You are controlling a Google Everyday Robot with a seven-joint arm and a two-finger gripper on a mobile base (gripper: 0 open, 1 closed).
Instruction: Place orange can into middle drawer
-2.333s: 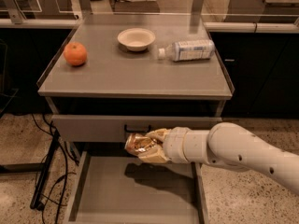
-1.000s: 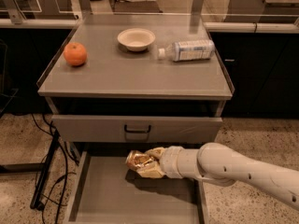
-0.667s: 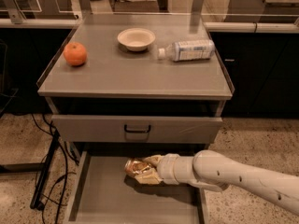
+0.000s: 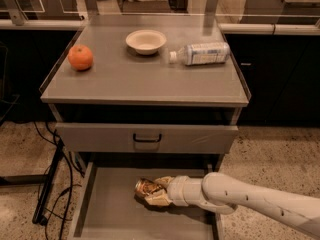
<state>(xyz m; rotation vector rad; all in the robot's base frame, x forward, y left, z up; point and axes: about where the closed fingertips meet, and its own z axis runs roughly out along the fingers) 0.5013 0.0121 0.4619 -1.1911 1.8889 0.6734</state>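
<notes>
The robot's gripper (image 4: 156,194) reaches into the open middle drawer (image 4: 107,211) with its fingers closed around the orange can (image 4: 145,187), which lies on its side in the grasp, its top end pointing left, away from the white arm (image 4: 250,199) that enters from the right. Just over two seconds ago the gripper held the can level with the grey drawer front (image 4: 100,136); it now sits well below that front and its black handle (image 4: 147,138), inside the drawer's walls and low over the flat floor. A shadow lies right beneath the can, but whether the metal already touches the floor cannot be told.

The descent appears to mean the carry is nearly over: the can is within the drawer, toward its middle and back, with bare floor in front of the gripper and to its left. What seems left is to settle the can, open the fingers and draw the arm out. On its side, the can may roll once freed.

Far above the gripper, on the cabinet top, an orange fruit (image 4: 80,57) sits up and to the left, a pale bowl (image 4: 145,40) almost straight above, and a clear plastic bottle (image 4: 202,53) up and to the right.
</notes>
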